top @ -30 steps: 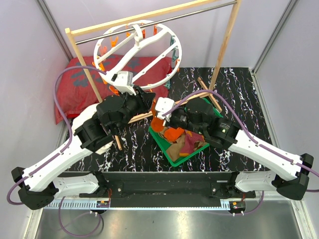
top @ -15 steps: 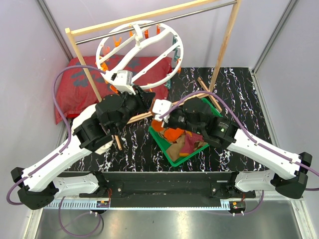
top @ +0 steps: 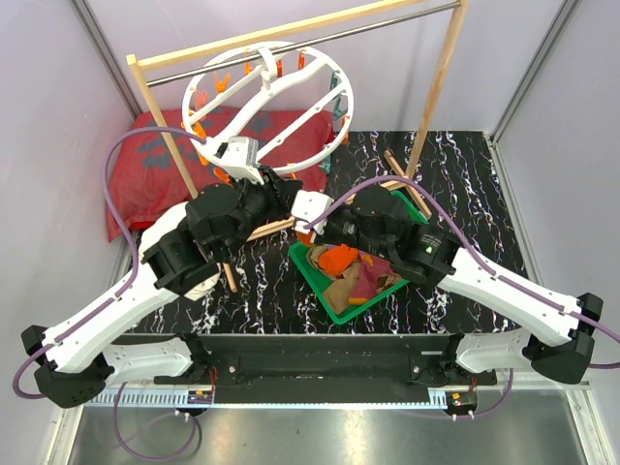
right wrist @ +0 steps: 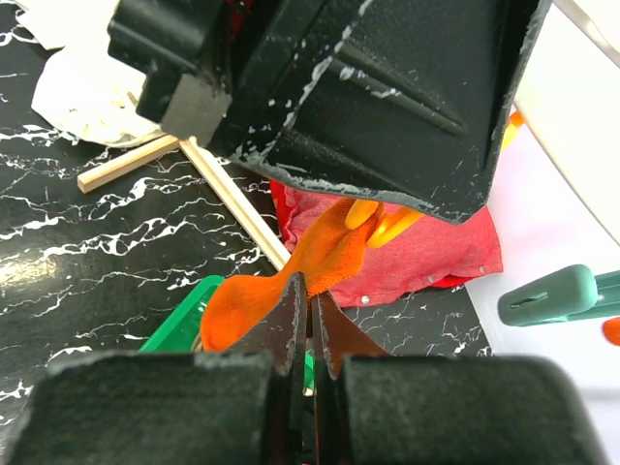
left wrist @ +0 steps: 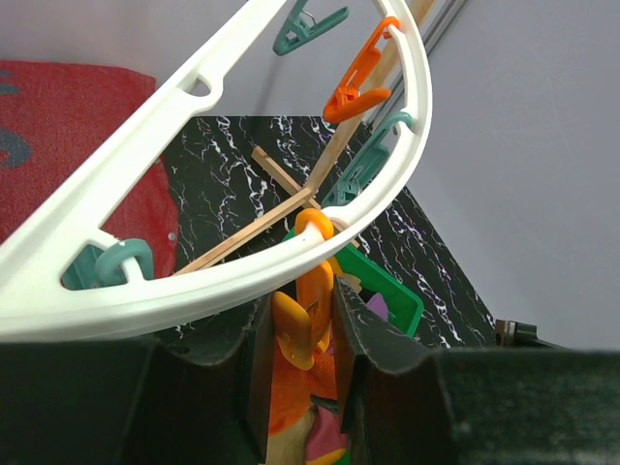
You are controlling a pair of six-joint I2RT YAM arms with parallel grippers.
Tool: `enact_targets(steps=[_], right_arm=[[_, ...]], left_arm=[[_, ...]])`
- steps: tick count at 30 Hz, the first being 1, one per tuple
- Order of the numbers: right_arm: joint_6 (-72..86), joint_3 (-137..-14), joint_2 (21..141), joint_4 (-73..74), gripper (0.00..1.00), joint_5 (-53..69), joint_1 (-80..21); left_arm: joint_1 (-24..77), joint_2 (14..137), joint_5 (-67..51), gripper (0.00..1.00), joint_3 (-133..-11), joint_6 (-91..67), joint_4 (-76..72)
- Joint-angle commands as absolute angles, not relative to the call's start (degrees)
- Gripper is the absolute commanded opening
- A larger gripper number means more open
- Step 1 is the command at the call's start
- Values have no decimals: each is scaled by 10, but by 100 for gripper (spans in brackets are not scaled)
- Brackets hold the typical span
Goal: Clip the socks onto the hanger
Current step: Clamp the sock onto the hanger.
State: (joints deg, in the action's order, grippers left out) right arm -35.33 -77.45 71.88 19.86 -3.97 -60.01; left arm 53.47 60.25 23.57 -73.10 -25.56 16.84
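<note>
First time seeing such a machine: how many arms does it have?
2. The left arm reaches to the hanger, its fingers around an orange clip; the right arm, on the other side, pinches an orange sock. None seems hidden.

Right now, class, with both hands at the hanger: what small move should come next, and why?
Probably the right hand should nudge the orange sock up into the orange clip. The left hand is squeezing that clip on the hanger, and the sock's end seems only to reach its tips.
</note>
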Motion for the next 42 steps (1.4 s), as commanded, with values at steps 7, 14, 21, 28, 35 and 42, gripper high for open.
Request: enact_targets(steps=[7, 14, 21, 28, 35, 42], right_arm=[[-374, -817, 718, 194, 0, -62, -605], [-349, -819, 711, 192, 0, -40, -605], [-344, -809, 715, 181, 0, -44, -605], [-338, -809, 713, 169, 0, -45, -606], [-330, -802, 712, 150, 2, -48, -605], [-315, -781, 701, 123, 8, -60, -605]], left_arm=[[534, 603, 220, 0, -747, -258, 166], [534, 600, 227, 0, -745, -258, 166], [534, 594, 224, 4, -742, -262, 163], [534, 577, 225, 53, -735, -262, 154], [534, 560, 211, 89, -733, -265, 156], [534, 527, 185, 99, -727, -270, 178]])
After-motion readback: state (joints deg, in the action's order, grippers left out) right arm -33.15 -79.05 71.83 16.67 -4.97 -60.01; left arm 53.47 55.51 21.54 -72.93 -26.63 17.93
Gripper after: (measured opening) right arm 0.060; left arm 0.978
